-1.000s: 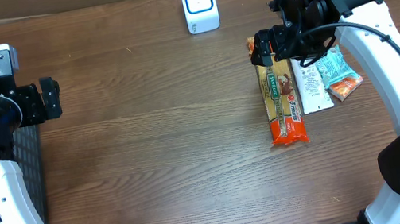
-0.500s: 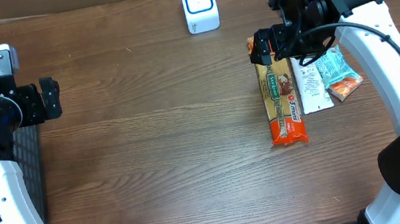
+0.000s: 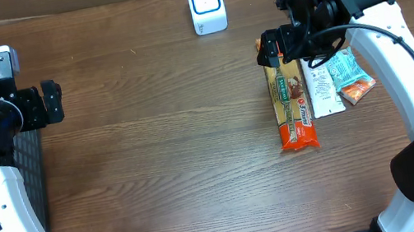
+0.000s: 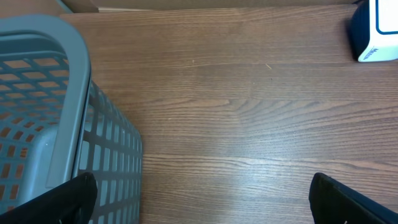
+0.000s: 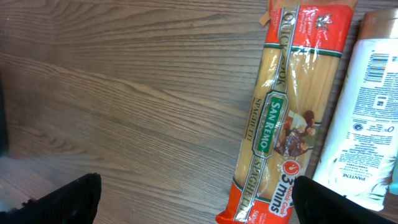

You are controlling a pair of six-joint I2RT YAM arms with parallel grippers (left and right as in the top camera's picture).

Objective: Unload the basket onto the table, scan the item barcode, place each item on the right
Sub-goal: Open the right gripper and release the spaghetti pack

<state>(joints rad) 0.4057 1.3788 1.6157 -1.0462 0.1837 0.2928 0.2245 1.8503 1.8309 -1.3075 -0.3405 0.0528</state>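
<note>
Overhead: fixed high above, facing straight down, whole table taken in.
Left wrist: low and near over table's left part, facing across past grey basket toward scanner; both shared with overhead.
Right wrist: close above, facing down on spaghetti packet and white Pantene pack; both shared with overhead.

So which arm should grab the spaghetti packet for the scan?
Right. The right gripper hangs open directly over one end of the spaghetti packet. The left gripper is also open, but it sits far off beside the grey basket, away from every item.
</note>
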